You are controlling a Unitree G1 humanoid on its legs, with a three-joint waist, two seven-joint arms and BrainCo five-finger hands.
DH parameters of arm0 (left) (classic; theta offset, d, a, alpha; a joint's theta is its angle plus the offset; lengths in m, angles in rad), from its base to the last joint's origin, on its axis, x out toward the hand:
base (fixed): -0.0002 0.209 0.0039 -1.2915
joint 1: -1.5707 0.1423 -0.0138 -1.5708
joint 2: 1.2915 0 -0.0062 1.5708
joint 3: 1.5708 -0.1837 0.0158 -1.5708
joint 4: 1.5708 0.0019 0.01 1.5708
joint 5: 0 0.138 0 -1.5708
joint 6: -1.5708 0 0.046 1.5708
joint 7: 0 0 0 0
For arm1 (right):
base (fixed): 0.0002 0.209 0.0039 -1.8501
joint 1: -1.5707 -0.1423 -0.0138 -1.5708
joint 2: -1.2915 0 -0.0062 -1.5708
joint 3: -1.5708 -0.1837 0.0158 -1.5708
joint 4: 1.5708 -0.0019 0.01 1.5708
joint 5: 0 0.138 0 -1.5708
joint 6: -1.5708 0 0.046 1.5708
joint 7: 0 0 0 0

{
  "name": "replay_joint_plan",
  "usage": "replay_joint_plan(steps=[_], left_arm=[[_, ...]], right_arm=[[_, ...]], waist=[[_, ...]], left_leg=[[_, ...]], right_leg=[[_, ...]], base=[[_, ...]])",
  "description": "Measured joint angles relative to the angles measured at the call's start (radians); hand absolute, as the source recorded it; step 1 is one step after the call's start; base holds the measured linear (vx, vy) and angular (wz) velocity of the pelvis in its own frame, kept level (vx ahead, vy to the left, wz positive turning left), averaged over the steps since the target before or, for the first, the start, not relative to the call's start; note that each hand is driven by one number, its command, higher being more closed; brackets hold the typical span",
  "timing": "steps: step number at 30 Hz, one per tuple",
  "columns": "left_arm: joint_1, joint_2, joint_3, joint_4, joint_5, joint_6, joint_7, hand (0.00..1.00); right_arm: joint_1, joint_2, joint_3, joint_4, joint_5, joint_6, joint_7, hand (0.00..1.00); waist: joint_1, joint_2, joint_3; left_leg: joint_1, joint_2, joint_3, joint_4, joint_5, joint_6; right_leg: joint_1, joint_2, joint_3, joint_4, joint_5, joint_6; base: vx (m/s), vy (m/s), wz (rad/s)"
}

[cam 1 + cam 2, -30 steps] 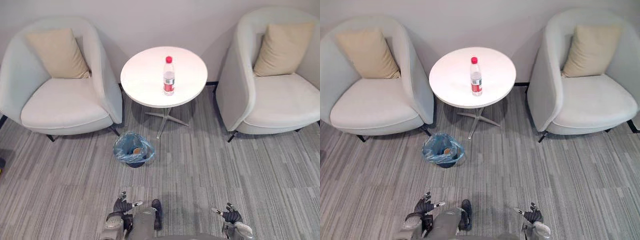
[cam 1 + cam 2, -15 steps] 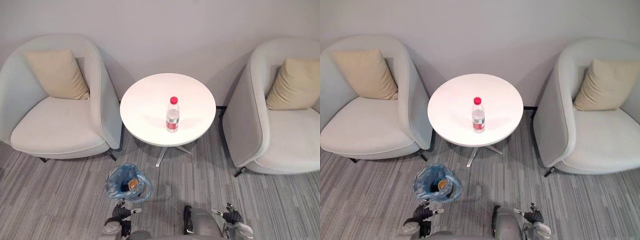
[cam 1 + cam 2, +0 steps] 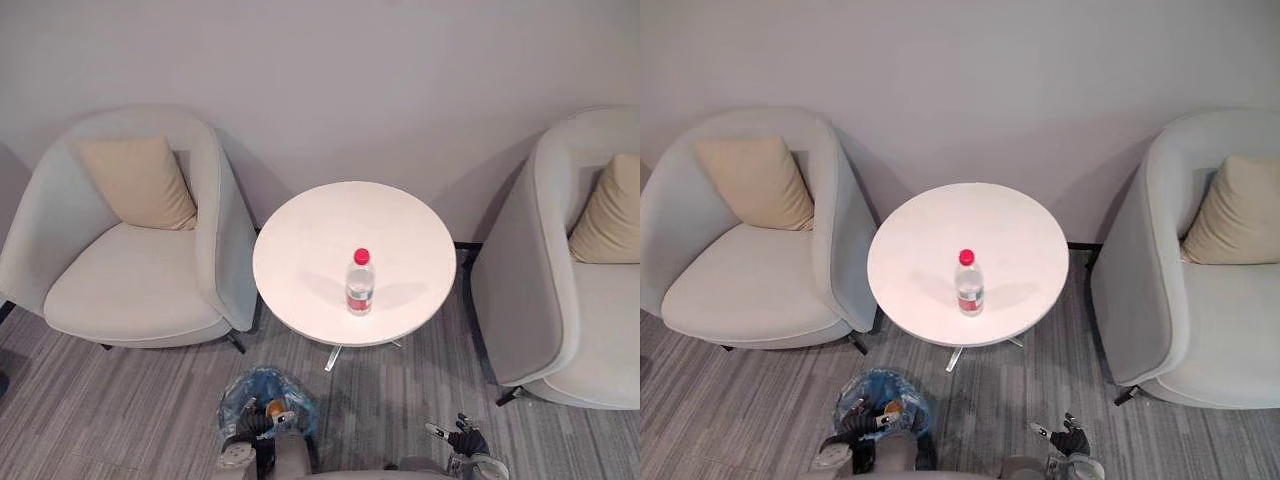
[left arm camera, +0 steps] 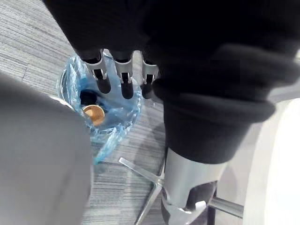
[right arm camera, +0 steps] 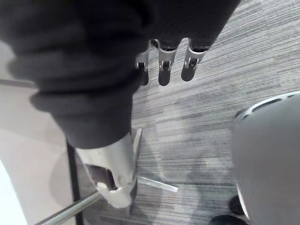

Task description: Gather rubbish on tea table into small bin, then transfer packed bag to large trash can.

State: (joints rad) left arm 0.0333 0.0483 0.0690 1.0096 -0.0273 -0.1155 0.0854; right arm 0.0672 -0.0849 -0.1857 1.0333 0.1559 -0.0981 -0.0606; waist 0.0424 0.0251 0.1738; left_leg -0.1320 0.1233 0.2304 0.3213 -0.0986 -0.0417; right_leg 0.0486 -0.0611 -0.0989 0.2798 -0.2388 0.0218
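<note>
Starting from the left, the small bin [image 3: 262,395] stands on the carpet just near of the tea table [image 3: 310,240], beside the left armchair [image 3: 130,290]. The left hand [image 3: 258,422] hangs right above it, its fingers [image 4: 104,79] straight and loose, holding nothing. A step or swing from this spot could knock the light bin over or drag its blue bag [image 4: 117,112] off the rim. That would spill the brown round thing [image 4: 93,113] already lying inside.

Further right, the bottle [image 3: 359,283] is the likelier trouble. It is tall and narrow, so a grazing reach could tip it, and on a round top it would probably roll off the edge. The right hand [image 3: 462,440] sits at the near right, fingers [image 5: 164,70] relaxed and empty, well apart from the bottle. Either arm has to pass over the table's near rim, which it could clip.

The bottle is clear plastic with a red cap and a red-and-white label. It stands upright on the near part of the white top, alone. How full it is I cannot tell.
</note>
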Motion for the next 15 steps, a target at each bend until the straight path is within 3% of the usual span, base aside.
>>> replay_joint_plan(steps=[1, 5, 9, 11, 12, 14, 15], left_arm=[[-0.002, 0.017, 0.0, 0.005, 0.0, 0.001, 0.001, 0.0], [-0.009, 0.035, -0.024, 0.027, 0.0, 0.001, 0.0, 0.0], [-0.011, 0.04, -0.045, 0.049, 0.0, 0.001, 0.0, 0.0], [-0.009, 0.055, -0.075, 0.056, 0.0, 0.001, 0.0, 0.0], [-0.008, 0.059, -0.077, 0.063, 0.0, 0.003, 0.0, 0.0], [-0.007, 0.062, -0.076, 0.062, 0.0, 0.003, 0.0, 0.0], [-0.006, 0.075, -0.075, 0.061, 0.0, 0.002, -0.001, 0.0]], right_arm=[[-0.004, -0.003, -0.002, 0.005, 0.0, 0.0, -0.001, 0.0], [-0.016, -0.011, -0.003, 0.012, -0.009, -0.002, -0.002, 0.0], [-0.028, -0.007, 0.0, 0.03, -0.024, -0.001, -0.001, 0.0], [-0.018, -0.003, -0.002, 0.042, -0.031, -0.001, 0.0, 0.0], [-0.018, -0.004, -0.001, 0.042, -0.032, -0.001, 0.001, 0.0], [-0.009, -0.01, -0.001, 0.043, -0.032, -0.001, 0.0, 0.0], [-0.008, -0.01, -0.001, 0.042, -0.032, -0.002, 0.0, 0.0]], waist=[[0.001, -0.014, -0.001], [-0.001, -0.027, -0.004], [-0.006, -0.029, -0.004], [-0.026, -0.033, -0.011], [-0.031, -0.034, -0.012], [-0.03, -0.04, -0.016], [-0.029, -0.071, -0.026]], left_leg=[[0.0, -0.02, 0.002, -0.004, -0.005, 0.014], [0.034, -0.072, 0.019, -0.019, -0.034, 0.049], [0.113, -0.112, 0.007, -0.097, -0.057, 0.055], [0.13, -0.115, -0.029, -0.103, -0.052, 0.065], [0.133, -0.111, -0.046, -0.101, -0.051, 0.064], [0.138, -0.101, -0.068, -0.092, -0.049, 0.059], [0.137, -0.121, -0.09, -0.083, -0.05, 0.044]], right_leg=[[0.002, -0.017, 0.0, -0.012, -0.001, 0.009], [0.021, -0.065, 0.024, 0.001, -0.022, 0.044], [-0.071, -0.106, 0.046, 0.276, -0.019, 0.101], [-0.105, -0.104, 0.049, 0.346, -0.039, 0.087], [-0.131, -0.09, 0.061, 0.341, -0.069, 0.072], [-0.176, -0.057, 0.094, 0.278, -0.069, 0.055], [-0.177, -0.056, 0.11, 0.137, 0.027, 0.036]], base=[[0.2, 0.1, 0.04], [0.19, 0.115, 0.01], [0.12, 0.069, 0.08], [0.17, 0.007, 0.5], [0.14, -0.049, 0.47], [0.19, -0.135, 0.5], [0.18, -0.145, 0.56]])
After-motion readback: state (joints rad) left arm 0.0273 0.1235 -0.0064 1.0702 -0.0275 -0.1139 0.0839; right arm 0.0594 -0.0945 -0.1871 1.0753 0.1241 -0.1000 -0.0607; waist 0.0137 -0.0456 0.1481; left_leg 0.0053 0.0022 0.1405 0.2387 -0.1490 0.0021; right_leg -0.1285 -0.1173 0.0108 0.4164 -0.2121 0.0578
